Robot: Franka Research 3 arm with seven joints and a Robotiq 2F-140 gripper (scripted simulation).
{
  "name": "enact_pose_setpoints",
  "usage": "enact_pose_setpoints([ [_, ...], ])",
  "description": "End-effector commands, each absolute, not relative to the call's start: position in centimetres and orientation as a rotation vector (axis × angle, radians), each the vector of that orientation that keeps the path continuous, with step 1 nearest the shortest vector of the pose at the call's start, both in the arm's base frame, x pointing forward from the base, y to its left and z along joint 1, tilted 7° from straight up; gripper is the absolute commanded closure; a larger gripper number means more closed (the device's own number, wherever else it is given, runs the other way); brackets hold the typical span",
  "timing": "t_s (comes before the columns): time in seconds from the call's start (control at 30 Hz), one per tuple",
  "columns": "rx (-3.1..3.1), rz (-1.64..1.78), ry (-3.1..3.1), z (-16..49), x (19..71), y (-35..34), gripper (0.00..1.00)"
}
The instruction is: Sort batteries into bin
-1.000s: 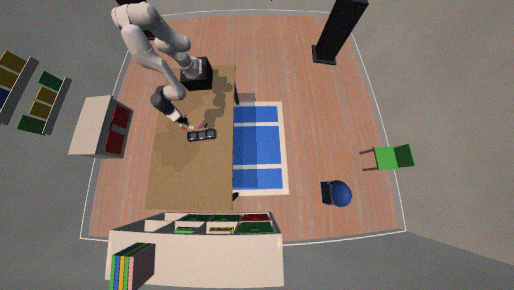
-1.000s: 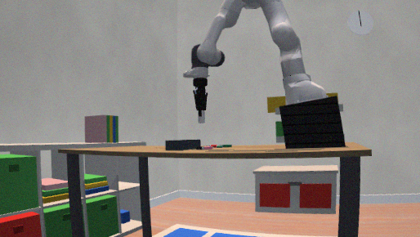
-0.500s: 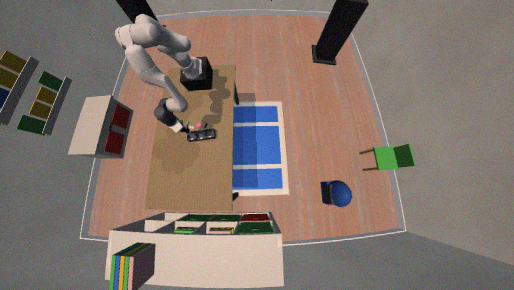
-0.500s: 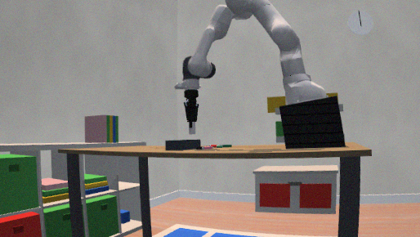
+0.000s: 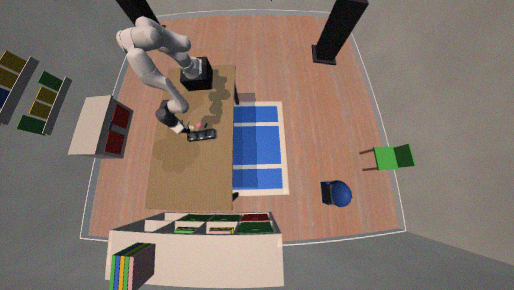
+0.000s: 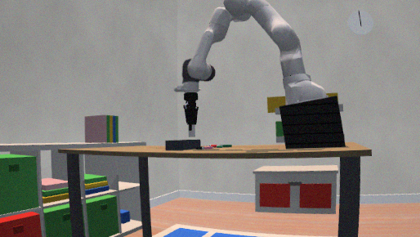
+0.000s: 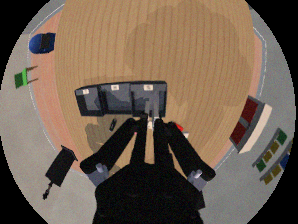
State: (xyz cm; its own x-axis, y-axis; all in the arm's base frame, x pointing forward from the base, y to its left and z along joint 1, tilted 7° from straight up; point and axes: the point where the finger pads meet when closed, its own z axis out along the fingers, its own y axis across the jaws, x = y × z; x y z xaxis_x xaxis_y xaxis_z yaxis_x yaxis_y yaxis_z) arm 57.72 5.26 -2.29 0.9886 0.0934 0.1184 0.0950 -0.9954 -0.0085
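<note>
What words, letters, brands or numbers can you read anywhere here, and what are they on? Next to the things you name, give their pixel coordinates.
None reads for certain.
Three small white labels (image 7: 86, 91) on the row of dark grey bins (image 5: 201, 138) (image 6: 182, 145) (image 7: 116, 106): marked, but too small and blurred to read.
Pale round wall clock (image 6: 355, 25): no numerals can be made out.

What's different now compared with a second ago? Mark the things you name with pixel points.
The gripper (image 5: 186, 131) (image 6: 191, 136) (image 7: 150, 107) moved down and toward the row of bins (image 5: 202, 139) (image 6: 180, 145) (image 7: 102, 102), leftward in the exterior view. No grasp or release is visible; I can't tell whether it holds anything. The bins stayed put.
</note>
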Motion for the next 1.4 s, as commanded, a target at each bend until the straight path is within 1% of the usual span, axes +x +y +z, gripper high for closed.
enact_pose_setpoints([
  [0.0, -3.119, -0.200, -0.144, -3.1, 58.2, 5.2, 0.95],
  [0.5, -3.119, -0.200, -0.144, -6.5, 58.6, 5.3, 0.95],
  [1.37, -3.119, -0.200, -0.144, -6.6, 58.6, 5.3, 0.95],
])
